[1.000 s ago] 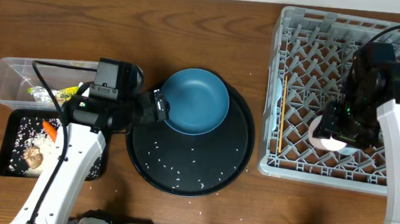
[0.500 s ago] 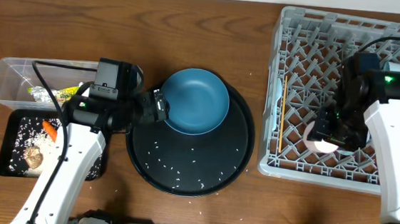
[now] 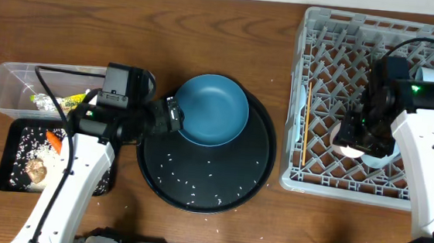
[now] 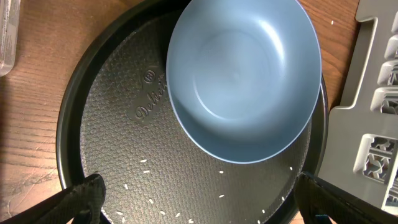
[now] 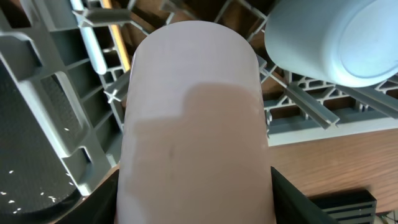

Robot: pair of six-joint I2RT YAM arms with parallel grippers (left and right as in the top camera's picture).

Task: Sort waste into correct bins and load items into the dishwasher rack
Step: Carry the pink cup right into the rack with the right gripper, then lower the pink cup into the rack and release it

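We see the rack (image 3: pixel 324 37) holding a chopstick (image 3: pixel 307 121). Our right gripper (image 3: pixel 362 146) clasps the pink cup (image 5: pixel 193 124), largely hidden overhead by its arm (image 3: pixel 422 176). Our left gripper (image 3: pixel 172 116) gapes wide.

A brown wooden tabletop (image 3: pixel 208 43) carries four things. A clear plastic tub (image 3: pixel 7 82) sits by the left edge, with a shallow black rectangular tray (image 3: pixel 2 159) just in front of it. A large round black tray (image 3: pixel 229 169) lies mid-table. A grey dishwasher rack (image 3: pixel 300 105) fills the right end. A few stray rice grains (image 3: pixel 219 230) dot the wood near the front edge.
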